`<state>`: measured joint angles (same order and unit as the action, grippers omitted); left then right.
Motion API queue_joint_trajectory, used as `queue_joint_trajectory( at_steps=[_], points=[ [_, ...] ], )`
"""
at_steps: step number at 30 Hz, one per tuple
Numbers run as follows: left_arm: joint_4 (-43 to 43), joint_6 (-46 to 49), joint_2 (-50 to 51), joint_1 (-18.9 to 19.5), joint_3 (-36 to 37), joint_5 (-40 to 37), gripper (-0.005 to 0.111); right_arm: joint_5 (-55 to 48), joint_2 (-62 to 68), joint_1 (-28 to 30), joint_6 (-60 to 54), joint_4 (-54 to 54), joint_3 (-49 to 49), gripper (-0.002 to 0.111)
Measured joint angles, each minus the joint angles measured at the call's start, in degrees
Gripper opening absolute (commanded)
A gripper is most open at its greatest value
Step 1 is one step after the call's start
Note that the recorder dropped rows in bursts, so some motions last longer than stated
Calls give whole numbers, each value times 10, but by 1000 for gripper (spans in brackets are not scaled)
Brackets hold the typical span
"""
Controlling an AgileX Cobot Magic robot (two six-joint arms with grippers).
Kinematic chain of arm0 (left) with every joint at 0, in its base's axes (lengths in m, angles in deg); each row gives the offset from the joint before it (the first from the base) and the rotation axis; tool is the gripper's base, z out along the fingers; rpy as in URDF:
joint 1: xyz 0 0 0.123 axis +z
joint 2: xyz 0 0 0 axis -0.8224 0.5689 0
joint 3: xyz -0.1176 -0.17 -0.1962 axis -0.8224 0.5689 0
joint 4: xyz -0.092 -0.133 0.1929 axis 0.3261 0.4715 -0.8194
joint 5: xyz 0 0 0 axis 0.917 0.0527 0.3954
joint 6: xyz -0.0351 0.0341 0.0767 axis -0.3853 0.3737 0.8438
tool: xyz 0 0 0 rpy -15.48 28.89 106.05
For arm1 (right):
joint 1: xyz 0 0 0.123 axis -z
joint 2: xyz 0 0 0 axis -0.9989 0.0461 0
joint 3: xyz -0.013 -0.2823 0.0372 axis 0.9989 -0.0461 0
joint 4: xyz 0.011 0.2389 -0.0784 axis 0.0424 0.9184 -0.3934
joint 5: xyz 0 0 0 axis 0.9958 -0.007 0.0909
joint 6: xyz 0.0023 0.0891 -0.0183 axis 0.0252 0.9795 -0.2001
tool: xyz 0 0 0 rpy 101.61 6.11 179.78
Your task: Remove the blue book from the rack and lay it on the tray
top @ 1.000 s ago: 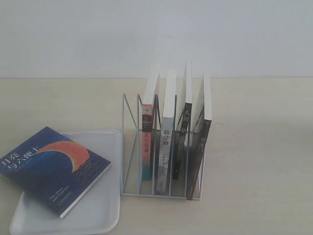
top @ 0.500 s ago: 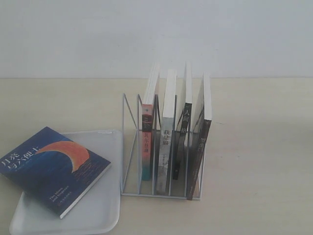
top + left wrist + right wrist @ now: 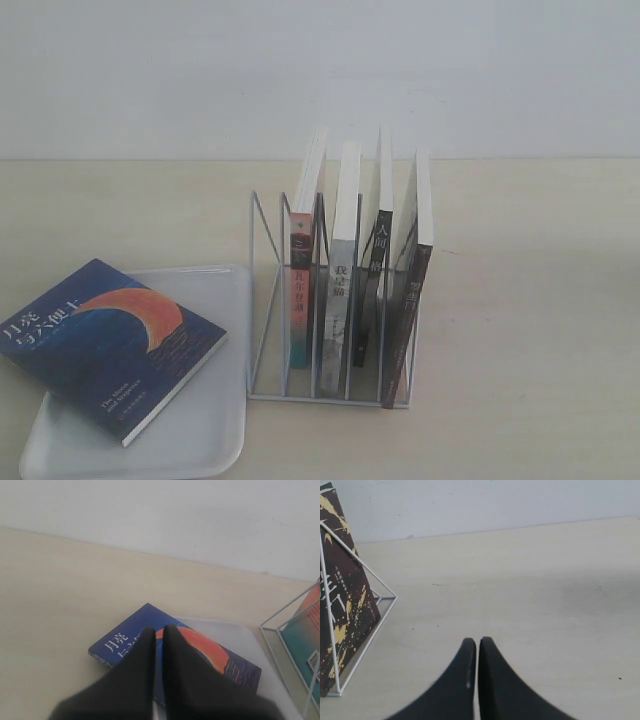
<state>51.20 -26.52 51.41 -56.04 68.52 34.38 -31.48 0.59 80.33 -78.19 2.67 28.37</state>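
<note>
Both left gripper (image 3: 159, 629) and right gripper (image 3: 477, 640) have empty, pinched-together fingers; blue book (image 3: 110, 345) sits on tray (image 3: 215, 420), maybe overhanging, so leave gently.

The blue book (image 3: 105, 345), at eight o'clock from the rack (image 3: 330, 398), carries a white Chinese title in two lines near the nine o'clock edge of its cover: 月亮 above 与六便士. Smaller white lettering runs towards its six o'clock corner, too blurred to read. In the left wrist view the book (image 3: 120, 642) shows 月亮, and the left gripper (image 3: 159, 628) cuts off the line beneath.

In the rack, the black spine (image 3: 375, 290) reads 人间 at its top. The characters on the red-and-teal spine (image 3: 299, 300), the grey spine (image 3: 338, 320) and the dark spine (image 3: 408, 320) at three o'clock are illegible.
</note>
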Motion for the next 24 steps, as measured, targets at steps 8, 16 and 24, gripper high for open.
queue_joint_trajectory(
  at_steps=[8, 16, 24],
  points=[
    [0, 1, 0, 0, 0, -5, 5, 0, 0, 0, 0, 0, 0, 1],
    [0, 2, 0, 0, 0, -5, 5, 0, 0, 0, 0, 0, 0, 1],
    [0, 2, 0, 0, 0, -5, 5, 0, 0, 0, 0, 0, 0, 1]
  ],
)
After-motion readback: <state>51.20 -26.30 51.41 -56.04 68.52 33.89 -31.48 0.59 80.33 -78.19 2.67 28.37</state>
